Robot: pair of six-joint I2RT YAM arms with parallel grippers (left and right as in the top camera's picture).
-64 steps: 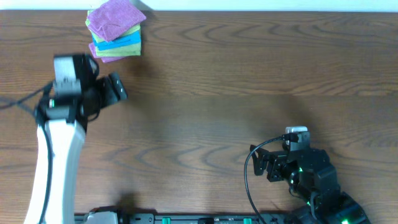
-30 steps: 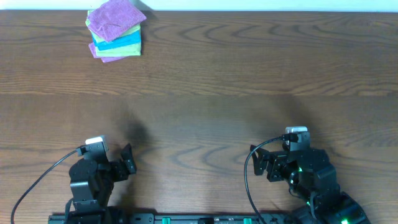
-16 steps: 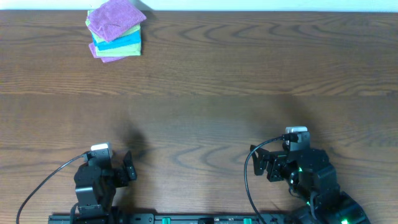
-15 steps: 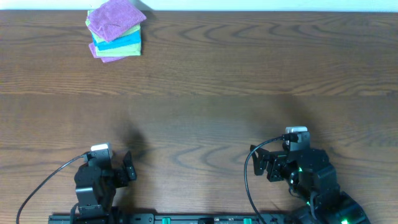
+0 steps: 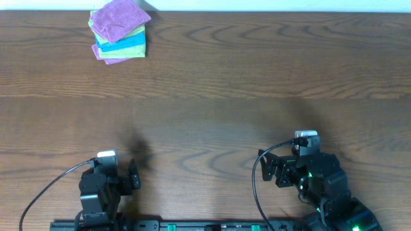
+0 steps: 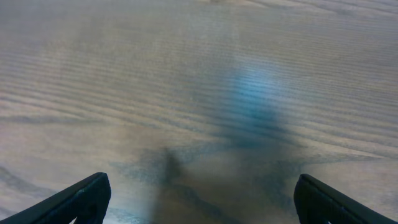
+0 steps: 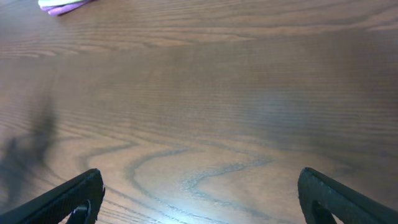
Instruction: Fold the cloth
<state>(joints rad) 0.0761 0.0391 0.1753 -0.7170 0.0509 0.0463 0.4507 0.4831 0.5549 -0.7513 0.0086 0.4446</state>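
The soft, square lavender-purple microfibre cloth (image 5: pixel 119 16) lies folded on top of a small stack at the far left corner of the dark wood-grain table (image 5: pixel 244 77). Under it are a folded lime-green cloth (image 5: pixel 138 30) and a folded bright blue cloth (image 5: pixel 125 42). The left gripper (image 5: pixel 133 174) sits low at the near edge, well apart from the cloth, its fingers spread wide and holding nothing. The right gripper (image 5: pixel 268 168), near the right side, is farther off, also spread wide and empty.
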